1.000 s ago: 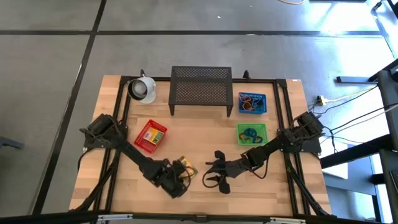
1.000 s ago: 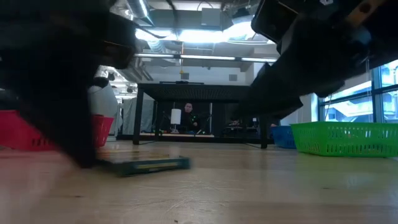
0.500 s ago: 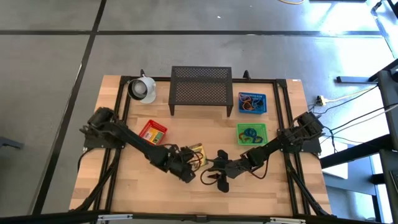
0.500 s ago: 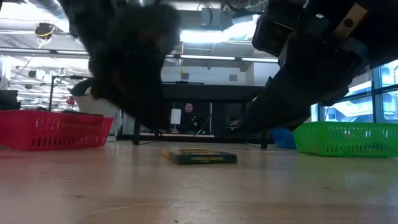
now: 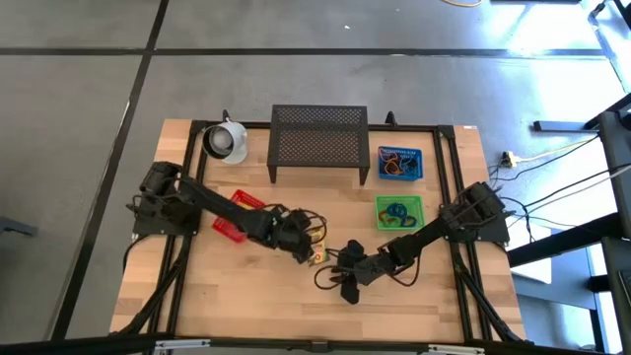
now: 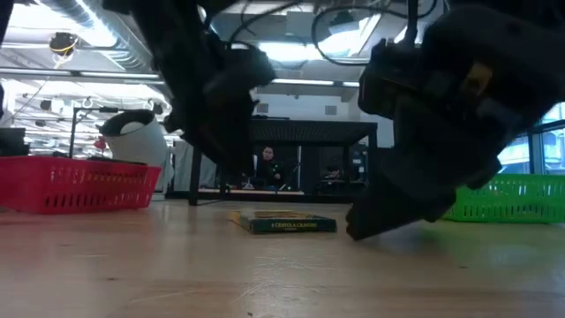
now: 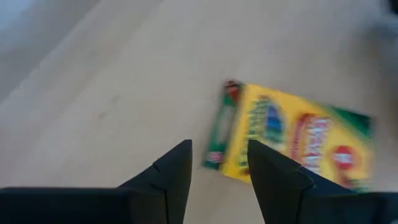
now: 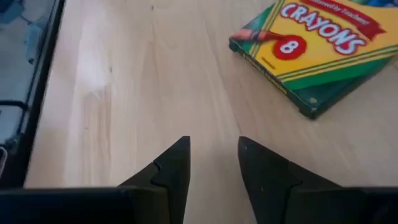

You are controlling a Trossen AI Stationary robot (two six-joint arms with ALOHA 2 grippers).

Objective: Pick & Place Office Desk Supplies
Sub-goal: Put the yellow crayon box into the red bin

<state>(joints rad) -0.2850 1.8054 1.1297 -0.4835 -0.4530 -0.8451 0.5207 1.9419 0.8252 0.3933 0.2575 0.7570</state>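
Observation:
A yellow-green crayon box (image 8: 317, 50) lies flat on the wooden table near its middle, also seen in the low view (image 6: 282, 223) and the high view (image 5: 317, 254). My left gripper (image 7: 219, 144) hovers open just on the box's left, above it (image 5: 308, 240), with nothing between its fingers. My right gripper (image 8: 213, 142) is open and low over bare wood on the near right side of the box (image 5: 340, 279). Coloured loops lie in the blue basket (image 5: 399, 164) and the green basket (image 5: 398, 212).
The red basket (image 5: 237, 212) sits partly under my left arm. A black mesh shelf (image 5: 318, 138) and a white mug (image 5: 227, 141) stand at the far edge. Bare wood lies along the near edge.
My left gripper has swung from the near edge toward the table's middle and far side, rising. The crayon box first shifted along the table away from the near edge and to the right, then lay still. My right gripper has sunk toward the table and rolled.

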